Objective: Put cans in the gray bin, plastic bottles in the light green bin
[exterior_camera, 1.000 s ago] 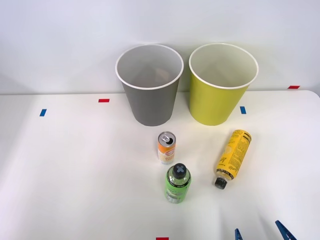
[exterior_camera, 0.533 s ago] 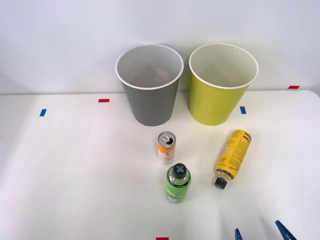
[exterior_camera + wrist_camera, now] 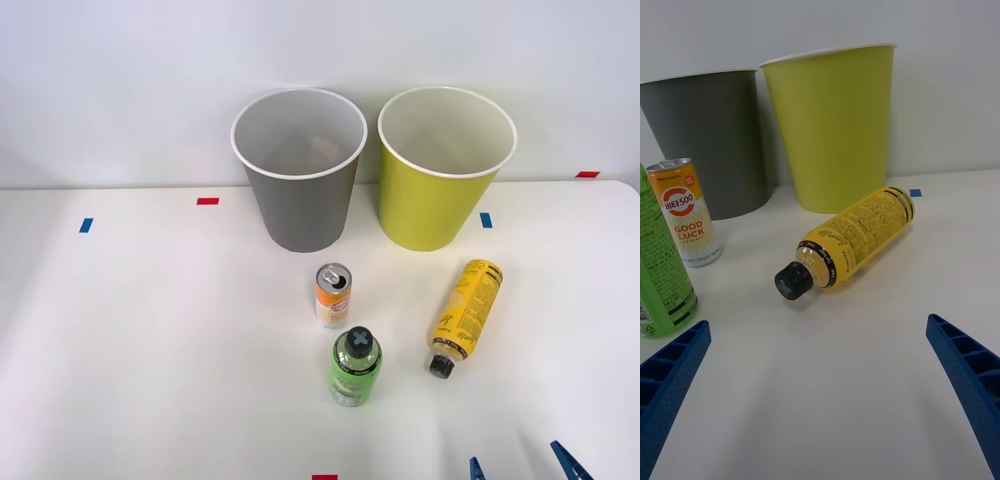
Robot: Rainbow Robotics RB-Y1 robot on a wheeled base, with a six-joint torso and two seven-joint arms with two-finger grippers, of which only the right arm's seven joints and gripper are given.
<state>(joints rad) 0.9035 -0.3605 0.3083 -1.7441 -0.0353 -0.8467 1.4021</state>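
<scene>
On white table (image 3: 150,330), far side: gray bin (image 3: 300,170) left, lime bin (image 3: 445,170) right, both upright, side by side. Nearer, can (image 3: 333,295) stands before gray bin; green bottle (image 3: 355,366) upright just beside can, closer to robot. Yellow bottle (image 3: 465,316) lies on side to right, cap toward robot. Right gripper (image 3: 525,466) at near right edge, blue fingers (image 3: 670,382) spread wide, holding nothing.

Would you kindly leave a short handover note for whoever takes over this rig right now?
Right claw: open, holding nothing, low over the table's near edge, facing the yellow bottle.
Yellow bottle lies on its side, cap toward the robot. Green bottle and can stand upright on the table.
Gray bin and light green bin stand side by side at the back.
Done: nothing sorted yet.
Left: can into gray bin, both bottles into light green bin.
</scene>
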